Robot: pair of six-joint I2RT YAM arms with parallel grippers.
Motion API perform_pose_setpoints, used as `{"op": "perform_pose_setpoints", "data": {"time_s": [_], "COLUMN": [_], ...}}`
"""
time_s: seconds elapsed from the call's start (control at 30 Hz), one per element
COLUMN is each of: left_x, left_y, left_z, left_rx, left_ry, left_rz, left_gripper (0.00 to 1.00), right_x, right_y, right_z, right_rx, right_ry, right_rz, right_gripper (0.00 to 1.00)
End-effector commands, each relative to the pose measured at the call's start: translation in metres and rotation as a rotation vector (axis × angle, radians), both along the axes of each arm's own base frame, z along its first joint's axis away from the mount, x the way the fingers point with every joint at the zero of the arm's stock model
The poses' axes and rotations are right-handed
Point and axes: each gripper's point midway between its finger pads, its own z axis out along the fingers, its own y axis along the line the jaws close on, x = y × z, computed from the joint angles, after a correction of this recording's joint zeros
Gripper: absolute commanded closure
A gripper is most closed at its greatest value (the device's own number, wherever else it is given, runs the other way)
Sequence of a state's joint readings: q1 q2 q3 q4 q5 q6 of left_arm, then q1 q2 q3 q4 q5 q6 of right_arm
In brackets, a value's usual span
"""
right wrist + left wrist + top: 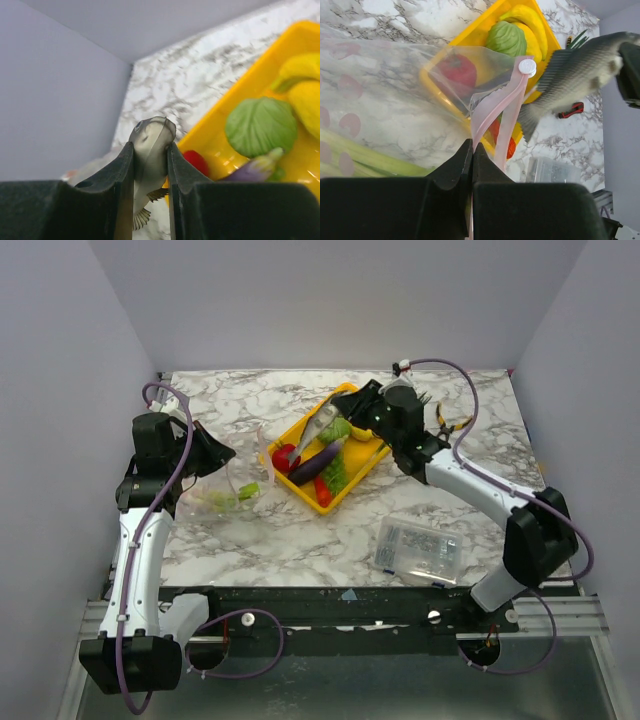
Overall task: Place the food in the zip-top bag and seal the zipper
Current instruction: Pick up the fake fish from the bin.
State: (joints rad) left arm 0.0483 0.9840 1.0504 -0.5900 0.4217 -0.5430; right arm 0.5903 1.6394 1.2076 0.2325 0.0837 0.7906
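Marble table carries a yellow tray, the zip-top bag (leek inside), a clear parts box, pliers.

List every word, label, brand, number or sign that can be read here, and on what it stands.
No text can be read in any view.
The zip-top bag: only pink spots, no letters.
The clear parts box: any marking is too small to read.
The yellow tray: no print visible.

Bare table lies between zip-top bag and parts box (yellow tray blocks farther back).
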Motion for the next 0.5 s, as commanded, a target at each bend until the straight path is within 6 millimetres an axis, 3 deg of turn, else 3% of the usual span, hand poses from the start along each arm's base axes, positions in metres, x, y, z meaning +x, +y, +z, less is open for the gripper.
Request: {"op": "perform_pose_setpoints", "data": {"time_s": [0.0,0.1,0.2,0.4,0.47], "left_x": [0.002,0.003,0.004,0.004,0.003], "left_y": [-0.009,-0.009,-0.005,-0.003,-0.004], "left_z": [0.006,0.006,0.007,0.010,0.012], "left_rx": [-0.041,-0.050,-0.036,-0.024,-0.028], "left_ry": [-0.025,-0.009,0.000,-0.018,-0.023], "left_rz": [-0.044,-0.038,-0.011,-0.003,-0.010], "left_gripper": [1.00,1.00,1.00,1.00,1.00], "right_x": [-0.024,-0.061,-0.092,-0.124,-0.128], "right_y": [0.002,0.021,0.028,0.043,0.052], "right_z": [0.076,0.116,0.139,0.159,0.155], "right_rx": [0.071,0.107,0.146,0.123,0.102], "right_ry": [-0.215,-0.392,-0.512,-0.683,-0.717], "right_rz": [-0.046,-0.047,-0.098,-0.104,-0.071], "right_gripper": [1.00,1.00,1.00,1.00,1.00]}}
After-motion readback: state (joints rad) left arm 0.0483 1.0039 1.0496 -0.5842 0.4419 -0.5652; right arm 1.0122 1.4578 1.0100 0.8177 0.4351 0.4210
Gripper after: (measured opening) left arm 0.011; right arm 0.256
